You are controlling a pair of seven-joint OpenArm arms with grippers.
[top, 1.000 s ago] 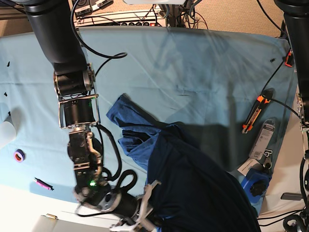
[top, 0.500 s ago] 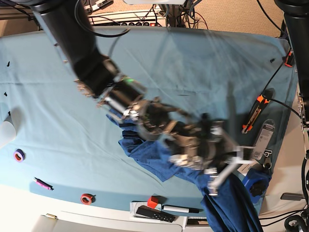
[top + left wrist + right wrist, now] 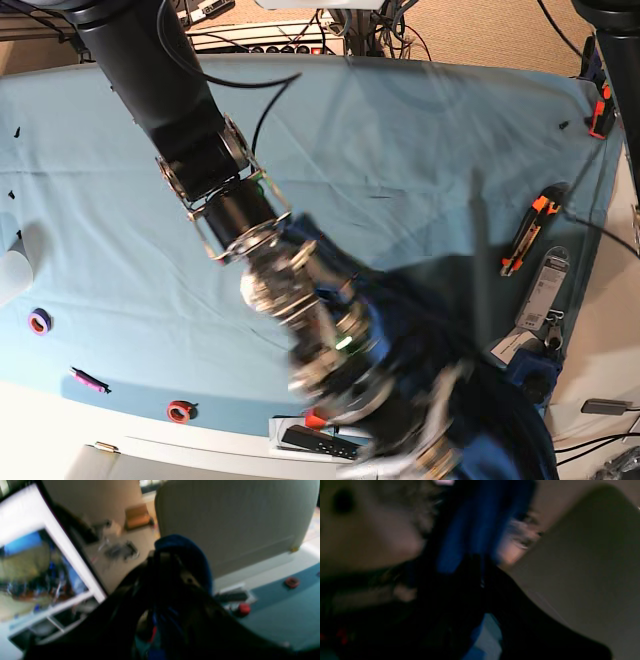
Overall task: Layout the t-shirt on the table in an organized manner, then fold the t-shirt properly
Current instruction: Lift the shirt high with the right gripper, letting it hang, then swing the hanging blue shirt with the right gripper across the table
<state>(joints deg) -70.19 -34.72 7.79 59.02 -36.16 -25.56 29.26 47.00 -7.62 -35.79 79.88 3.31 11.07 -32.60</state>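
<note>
I hold both end effectors, right [image 3: 440, 455] and left [image 3: 172, 562], apparently clamped on the t-shirt [image 3: 470, 400], lifting it above the desk [image 3: 400, 130] for spreading.

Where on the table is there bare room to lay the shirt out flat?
The table's far stretch, beyond the right arm and t-shirt, is bare teal cloth. The near edge is crowded: tape rolls, pink marker, remote. Tools line the left arm's side.
</note>
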